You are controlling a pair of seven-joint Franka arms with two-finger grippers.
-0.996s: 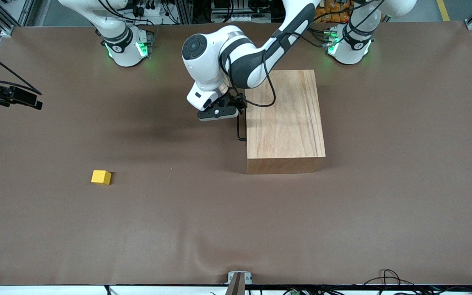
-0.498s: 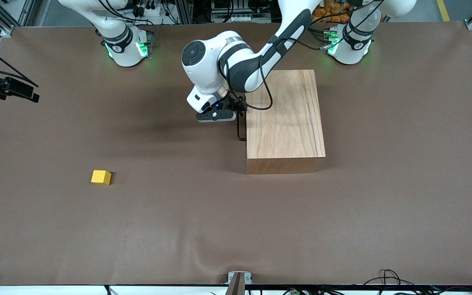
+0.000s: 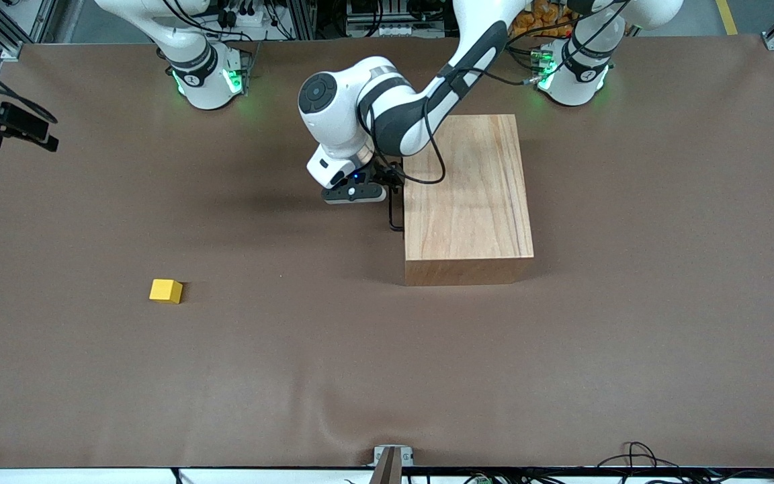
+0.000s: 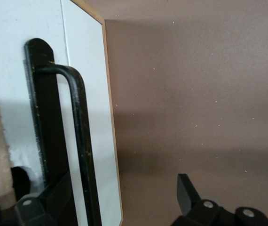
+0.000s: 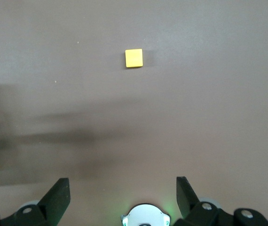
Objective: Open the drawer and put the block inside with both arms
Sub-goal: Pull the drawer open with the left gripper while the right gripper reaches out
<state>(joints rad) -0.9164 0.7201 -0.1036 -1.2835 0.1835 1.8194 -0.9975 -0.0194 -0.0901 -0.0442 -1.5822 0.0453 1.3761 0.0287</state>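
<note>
Right tool (image 3: 7,128) hangs high over the tabletop (image 3: 293,376) edge at the right arm's end, fingers (image 5: 59,195) spread wide and empty. Block (image 3: 166,291) sits alone on the tabletop, well apart from the box (image 3: 467,195) and nearer the front camera than the handle (image 3: 395,212). Left tool (image 3: 360,191) is at the closed drawer (image 4: 89,117), open, its fingers (image 4: 54,197) straddling the handle without clamping it.

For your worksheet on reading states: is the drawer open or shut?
Shut. The drawer front sits flush with the box; the left gripper, open, straddles its handle.
</note>
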